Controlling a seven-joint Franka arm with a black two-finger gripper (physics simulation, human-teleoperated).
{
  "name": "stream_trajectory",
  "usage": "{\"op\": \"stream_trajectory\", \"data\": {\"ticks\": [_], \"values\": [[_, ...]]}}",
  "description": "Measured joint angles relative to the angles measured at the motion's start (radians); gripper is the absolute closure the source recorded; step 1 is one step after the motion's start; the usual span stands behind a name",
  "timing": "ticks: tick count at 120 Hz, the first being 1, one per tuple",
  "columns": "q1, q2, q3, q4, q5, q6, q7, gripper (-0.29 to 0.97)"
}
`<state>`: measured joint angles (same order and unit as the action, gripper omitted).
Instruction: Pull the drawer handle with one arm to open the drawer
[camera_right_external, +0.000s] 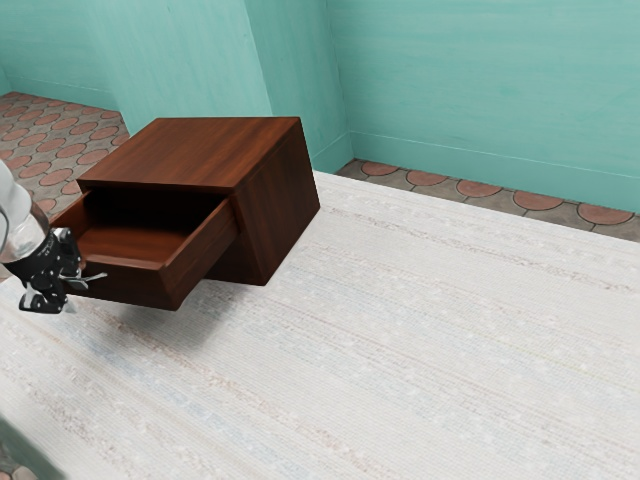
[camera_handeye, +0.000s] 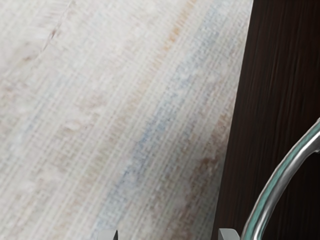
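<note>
While the drawer (camera_right_external: 150, 250) already stands well out of its cabinet (camera_right_external: 200, 150), I judge there is travel left, so pull straight along the drawer's own line, toward eight o'clock in the exterior view, and level with the table. The gripper (camera_right_external: 62, 282) sits at nine o'clock of the drawer front. Its jaws stand apart with only tabletop between the fingertips (camera_handeye: 227, 234), and the handle (camera_handeye: 282, 175) lies just outside one of them. You are hooking it at best, not pinching it, so go slowly or the finger may slide off.

The handle is a thin bowed bar of polished metal – smooth and slippery. The drawer front (camera_handeye: 280, 75) is dark wood with fine straight grain. The drawer is a shallow box, the cabinet a plain reddish-brown block. The table (camera_right_external: 420, 340) is pale with a woven look. Beyond it lie rounded terracotta floor tiles (camera_right_external: 540, 200) and a teal wall (camera_right_external: 480, 70).
</note>
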<state>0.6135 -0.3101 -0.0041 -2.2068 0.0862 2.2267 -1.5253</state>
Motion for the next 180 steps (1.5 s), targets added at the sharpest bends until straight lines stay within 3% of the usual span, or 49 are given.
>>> {"op": "stream_trajectory", "data": {"ticks": [78, 180], "values": [[-0.003, -0.006, -0.002, 0.014, 0.014, -0.003, 0.004, 0.43], [-0.006, -0.042, -0.021, 0.061, 0.015, -0.099, 0.000, 0.42]]}}
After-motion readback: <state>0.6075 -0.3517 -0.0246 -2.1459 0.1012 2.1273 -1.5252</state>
